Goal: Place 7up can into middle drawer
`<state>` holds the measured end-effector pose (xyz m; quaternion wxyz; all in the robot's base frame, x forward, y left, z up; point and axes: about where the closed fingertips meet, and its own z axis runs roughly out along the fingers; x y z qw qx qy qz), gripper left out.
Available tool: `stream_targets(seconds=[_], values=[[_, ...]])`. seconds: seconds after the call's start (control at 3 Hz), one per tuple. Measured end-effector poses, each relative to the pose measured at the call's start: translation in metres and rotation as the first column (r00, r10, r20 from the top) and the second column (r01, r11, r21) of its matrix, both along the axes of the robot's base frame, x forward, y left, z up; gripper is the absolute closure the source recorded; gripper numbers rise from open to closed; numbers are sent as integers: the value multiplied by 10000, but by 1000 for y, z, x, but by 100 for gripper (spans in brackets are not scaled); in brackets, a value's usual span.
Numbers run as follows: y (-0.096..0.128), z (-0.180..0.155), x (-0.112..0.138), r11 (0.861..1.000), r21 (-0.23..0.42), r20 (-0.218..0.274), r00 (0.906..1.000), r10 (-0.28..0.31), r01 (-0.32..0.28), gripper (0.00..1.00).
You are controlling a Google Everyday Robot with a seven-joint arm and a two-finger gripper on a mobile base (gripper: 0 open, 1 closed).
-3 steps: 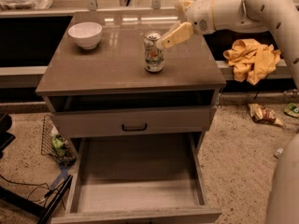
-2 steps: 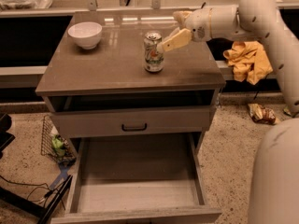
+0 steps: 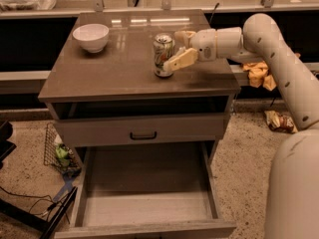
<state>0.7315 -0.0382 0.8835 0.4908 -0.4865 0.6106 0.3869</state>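
Note:
The 7up can [image 3: 163, 55] stands upright on the cabinet top [image 3: 119, 68], right of centre. My gripper [image 3: 179, 47] reaches in from the right at can height and is open. Its near finger [image 3: 181, 59] lies against the can's right side, and the far finger [image 3: 183, 35] is just behind and to the right of the can. The can is not lifted. The middle drawer [image 3: 144, 203] is pulled out wide at the bottom front, with a bare pale floor and nothing in it.
A white bowl [image 3: 90, 37] sits at the back left of the cabinet top. A shut drawer front with a black bar handle [image 3: 143, 135] lies above the open drawer. A wire basket [image 3: 59, 153] and cables lie on the floor at left, and a yellow cloth [image 3: 259, 73] on a ledge at right.
My gripper has moved down beside the can, from near its top to lower on its right side. The can, the bowl and the drawer have not moved.

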Motion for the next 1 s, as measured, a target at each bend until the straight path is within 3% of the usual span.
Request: stream_targets(seconds=[0.33,1.0], values=[[22,3,-36,9977,312,290,9978,589,-598,18],[35,-4,-44,9957,333,181,9961,859,-865,64]])
